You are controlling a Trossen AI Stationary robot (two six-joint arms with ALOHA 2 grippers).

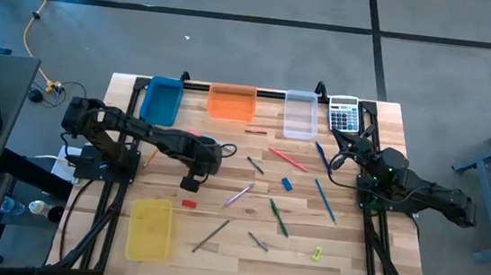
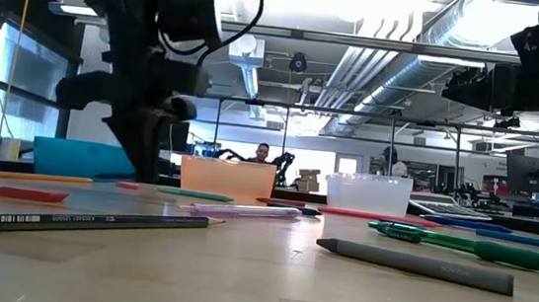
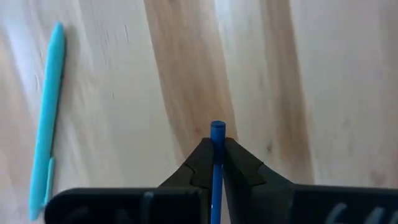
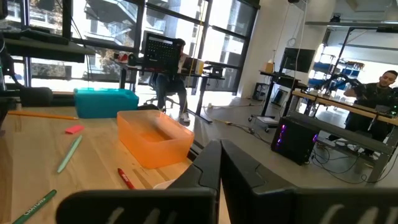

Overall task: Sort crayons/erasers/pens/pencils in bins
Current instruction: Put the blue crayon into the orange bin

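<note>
My left gripper (image 1: pixel 191 184) points down at the table's left middle and is shut on a blue stick (image 3: pixel 217 129). A teal pen (image 3: pixel 46 155) lies on the wood beside it. The blue bin (image 1: pixel 160 100), orange bin (image 1: pixel 232 102) and clear bin (image 1: pixel 299 114) stand along the far edge. The yellow bin (image 1: pixel 149 228) sits near the front left. Pens, pencils and crayons lie scattered mid-table, among them a green pen (image 1: pixel 278 217), a blue pen (image 1: pixel 323 199), a pinkish pencil (image 1: pixel 238 195) and a red eraser (image 1: pixel 188 203). My right gripper (image 4: pixel 217 163) waits, shut, at the right side. My left gripper pinches the blue stick between its two fingers (image 3: pixel 239 165). The stick lies across the fingertips, and its end (image 3: pixel 217 127) pokes out to the side. The fingers come from above, pointing down. I cannot tell whether the end touches the wood.
A grey calculator (image 1: pixel 344 114) lies at the far right corner beside the clear bin. A small blue block (image 1: pixel 286 184), a grey pencil (image 1: pixel 211 235), a grey crayon (image 1: pixel 258 242) and a yellow bit (image 1: pixel 317 252) lie mid-table and toward the front.
</note>
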